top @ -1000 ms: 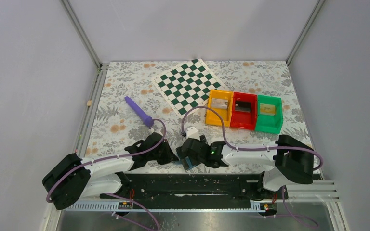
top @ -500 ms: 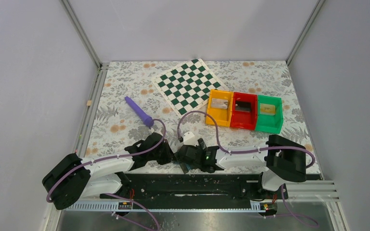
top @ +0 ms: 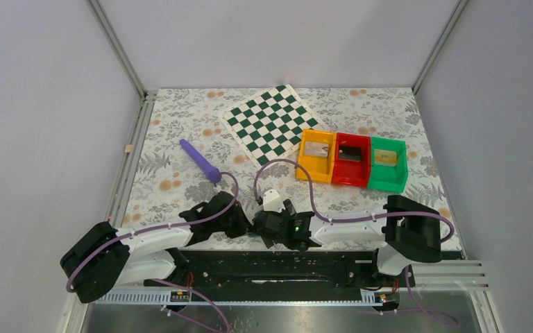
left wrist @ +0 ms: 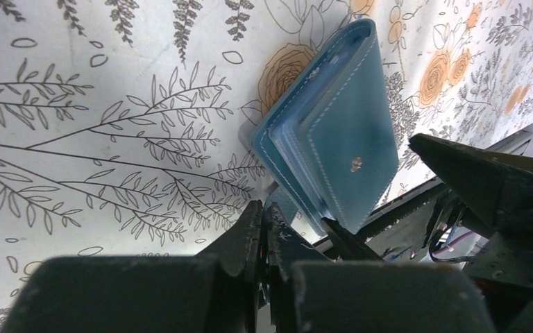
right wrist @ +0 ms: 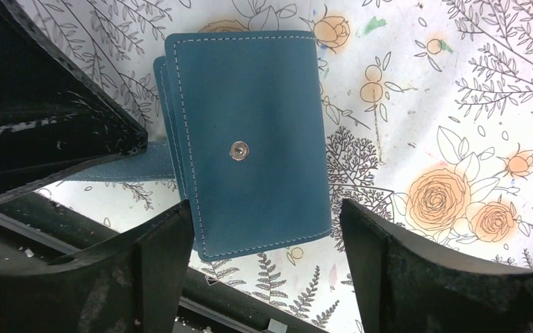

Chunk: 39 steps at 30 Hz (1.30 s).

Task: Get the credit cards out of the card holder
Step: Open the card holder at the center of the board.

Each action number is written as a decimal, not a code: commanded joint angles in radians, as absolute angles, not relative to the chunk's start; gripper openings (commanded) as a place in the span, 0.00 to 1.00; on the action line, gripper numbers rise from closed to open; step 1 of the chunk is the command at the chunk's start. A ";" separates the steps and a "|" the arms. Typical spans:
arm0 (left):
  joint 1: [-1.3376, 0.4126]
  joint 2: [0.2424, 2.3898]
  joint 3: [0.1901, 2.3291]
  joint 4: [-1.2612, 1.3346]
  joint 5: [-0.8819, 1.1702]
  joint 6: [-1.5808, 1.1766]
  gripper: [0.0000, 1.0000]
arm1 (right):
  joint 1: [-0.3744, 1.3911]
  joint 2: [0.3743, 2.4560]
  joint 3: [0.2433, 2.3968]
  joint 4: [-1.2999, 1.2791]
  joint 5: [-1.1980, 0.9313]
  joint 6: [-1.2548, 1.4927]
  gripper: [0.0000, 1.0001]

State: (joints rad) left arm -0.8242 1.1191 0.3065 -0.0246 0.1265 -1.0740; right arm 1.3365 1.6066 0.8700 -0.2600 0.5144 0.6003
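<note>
The closed blue card holder (right wrist: 250, 139) lay flat on the floral desk (top: 180, 187) near its 6 o'clock edge. The left gripper (left wrist: 264, 215) was pinched narrow on the holder's strap (right wrist: 111, 170), which ran toward 9 o'clock. The right gripper (right wrist: 265, 208) hung wide, one finger on each side of the holder's near edge. A yellow-gold card (top: 386, 157) lay in the green bin (top: 387, 179).

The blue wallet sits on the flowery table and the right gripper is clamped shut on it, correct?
No: the right gripper is open, its fingers apart either side of the blue wallet, as the right wrist view shows. The wallet does sit on the flowery table.
</note>
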 commanded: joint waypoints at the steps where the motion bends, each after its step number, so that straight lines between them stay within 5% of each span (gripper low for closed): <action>1: -0.822 1.115 0.325 -0.041 0.111 -1.066 0.00 | 1.344 1.547 0.870 -0.268 0.579 0.599 0.80; 13: -0.821 1.128 0.332 -0.058 0.107 -1.058 0.00 | 1.338 1.485 0.843 -0.267 0.625 0.573 0.66; 30: -0.820 1.139 0.424 -0.203 0.026 -1.005 0.00 | 1.184 1.315 0.636 -0.133 0.426 0.632 0.00; 39: -0.798 1.160 0.470 -0.254 0.005 -0.962 0.00 | 1.109 1.139 0.514 -0.098 0.176 0.740 0.00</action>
State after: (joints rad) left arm -0.8112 1.1412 0.4248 -0.2207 0.0383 -1.0012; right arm 1.1290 1.2053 0.5640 -0.0895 0.3111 0.6628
